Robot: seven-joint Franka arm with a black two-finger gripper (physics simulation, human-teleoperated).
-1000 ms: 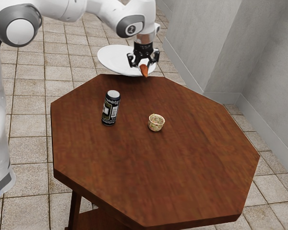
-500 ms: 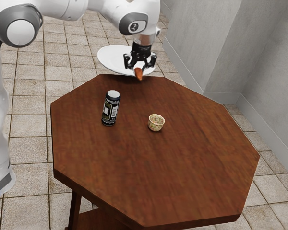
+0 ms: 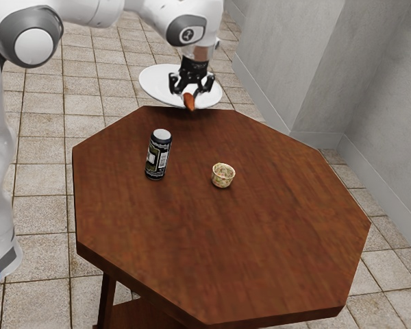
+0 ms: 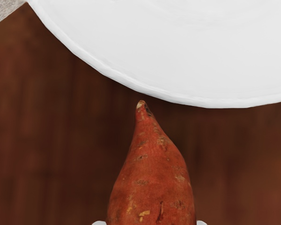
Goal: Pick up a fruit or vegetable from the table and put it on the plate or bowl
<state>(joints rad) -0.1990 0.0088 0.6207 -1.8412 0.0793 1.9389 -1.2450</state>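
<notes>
Orange-brown and tapered, the sweet potato (image 3: 189, 103) hangs tip-down from your black gripper (image 3: 190, 91), whose fingers are clamped on its upper end. In the exterior view it is over the near rim of the white plate (image 3: 156, 81) at the far edge of the wooden table (image 3: 260, 226), where you also see an upright dark can (image 3: 158, 154) and a small cup (image 3: 222, 175) well apart from it. In the wrist view you look down the sweet potato (image 4: 152, 187), its pointed tip just short of the plate (image 4: 178, 47) rim, with bare table (image 4: 47, 140) wood beneath.
</notes>
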